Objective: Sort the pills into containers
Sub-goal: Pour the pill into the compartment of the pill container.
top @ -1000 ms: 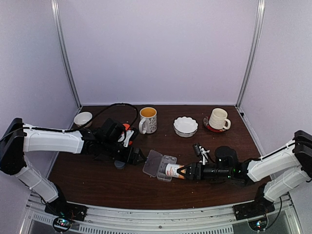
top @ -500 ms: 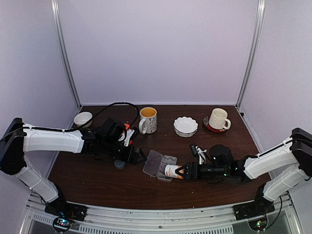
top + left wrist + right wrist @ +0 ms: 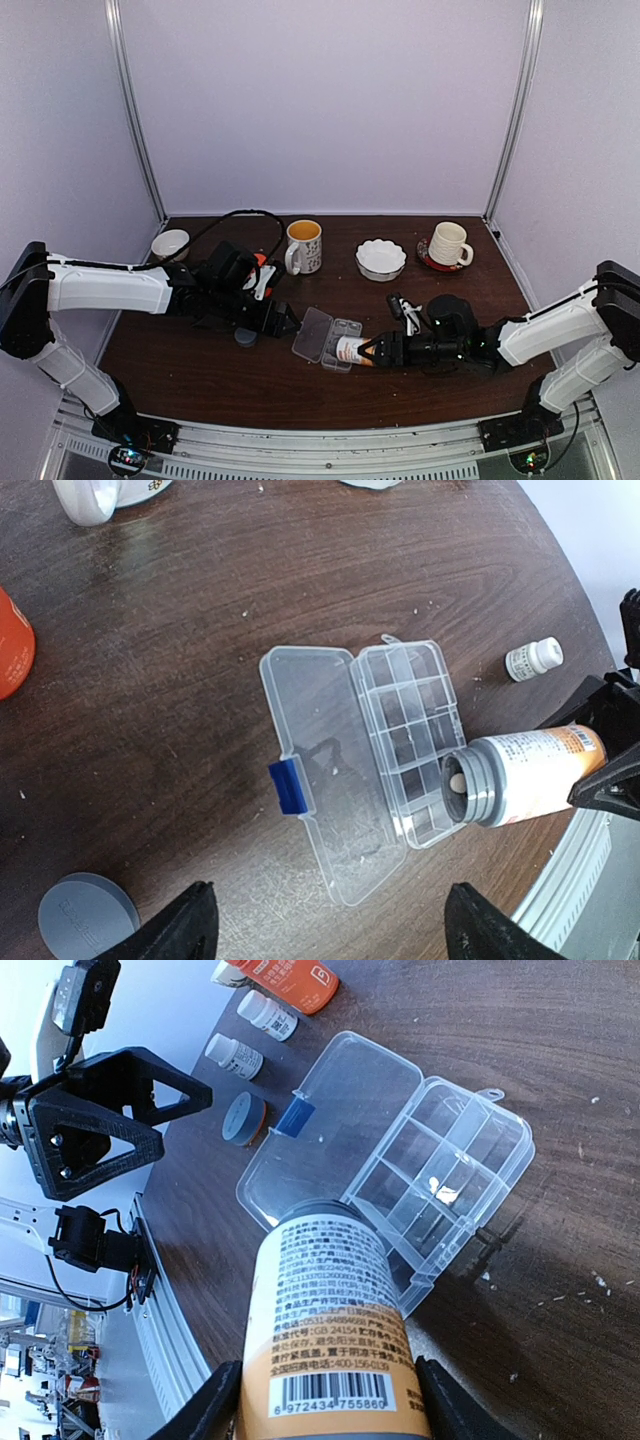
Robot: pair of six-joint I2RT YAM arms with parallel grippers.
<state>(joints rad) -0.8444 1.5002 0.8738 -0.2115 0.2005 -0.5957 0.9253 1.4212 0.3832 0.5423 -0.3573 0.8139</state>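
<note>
1. The counter (image 3: 200,380) is shared by mugs (image 3: 304,245), a bowl (image 3: 381,258) and a grey cap (image 3: 88,915).
2. The clear box (image 3: 405,695) is laid open mid-counter, just beside the wide, empty left jaws.
3. A tipped bottle (image 3: 530,775) is gripped by the right jaws, with its mouth over the box.
4. One pill (image 3: 455,780) is seen at that mouth.

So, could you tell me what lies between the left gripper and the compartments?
The organizer's open lid, lying flat, as the top and left wrist views show.

Organizer box (image 3: 405,705): clear, colourless plastic; latch (image 3: 292,786) blue. Pill bottle (image 3: 530,775): white label with black print and barcode, orange band, grey neck. Pill (image 3: 456,780) in its mouth: whitish. Loose cap (image 3: 88,916): grey. Small bottle (image 3: 532,660): white, with white cap. Table (image 3: 150,630): dark brown wood grain with pale specks.
</note>
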